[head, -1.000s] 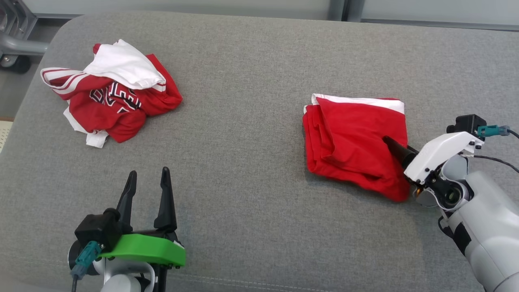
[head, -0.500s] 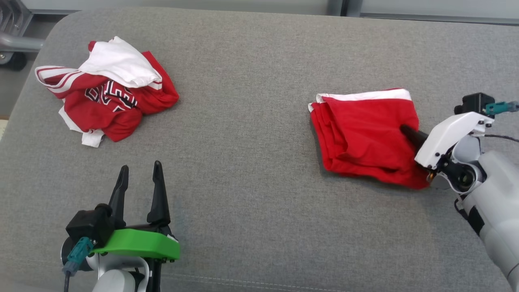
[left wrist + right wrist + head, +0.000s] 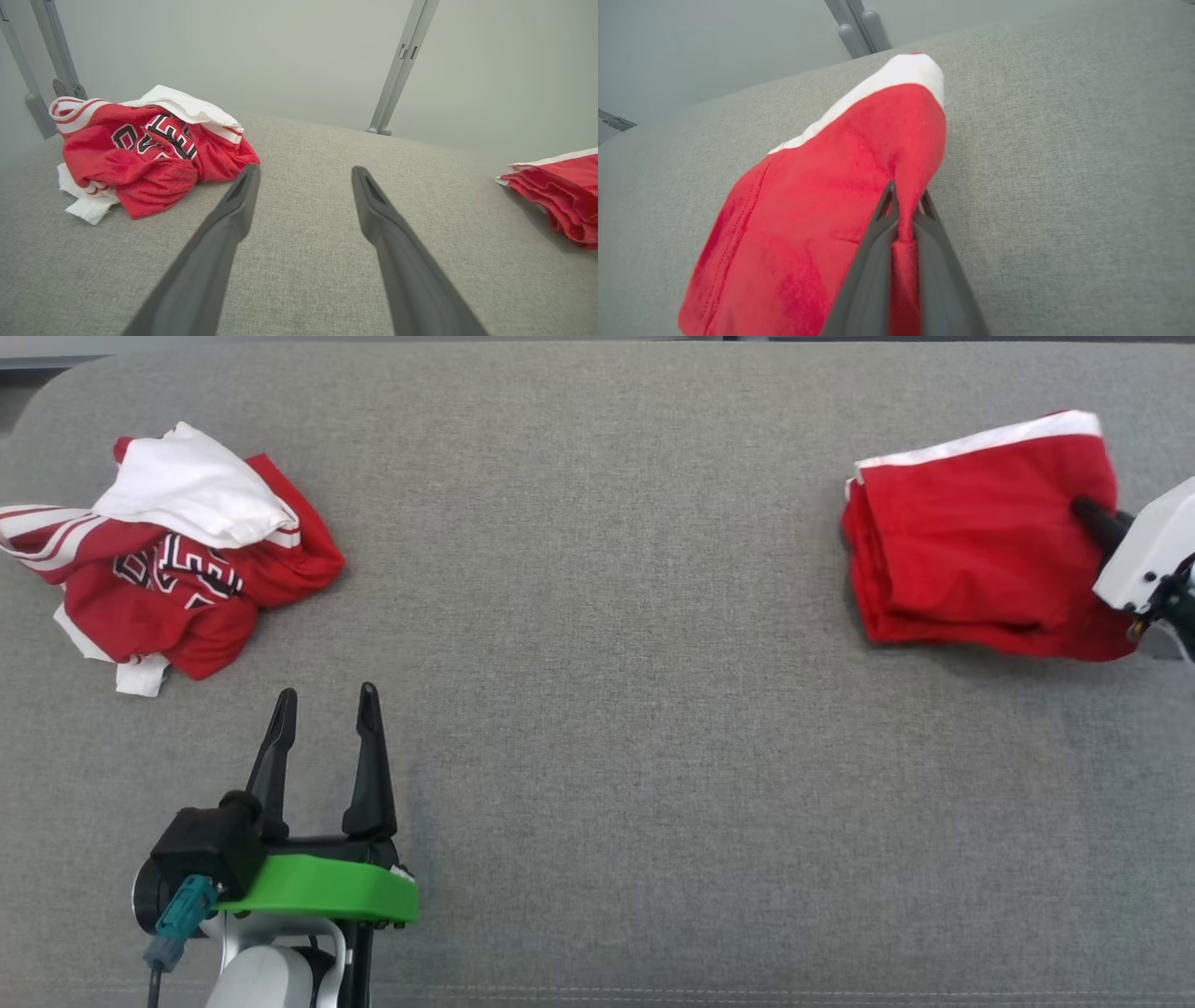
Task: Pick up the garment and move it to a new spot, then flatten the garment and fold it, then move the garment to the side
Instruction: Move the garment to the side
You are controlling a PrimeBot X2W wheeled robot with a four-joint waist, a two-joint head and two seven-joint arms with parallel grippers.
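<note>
Garment, folded, lies at the tips of your right gripper, which just pinched its edge and dragged it farther from the jersey. The final sideways move looks underway. Your left gripper idles, spread.

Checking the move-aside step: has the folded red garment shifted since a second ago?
Yes. The folded red garment, pinched by the right gripper, slid rightward, away from the crumpled jersey; their gap widened.

crumpled red and white jersey on grey upholstered surface, grey metal post behind
</note>
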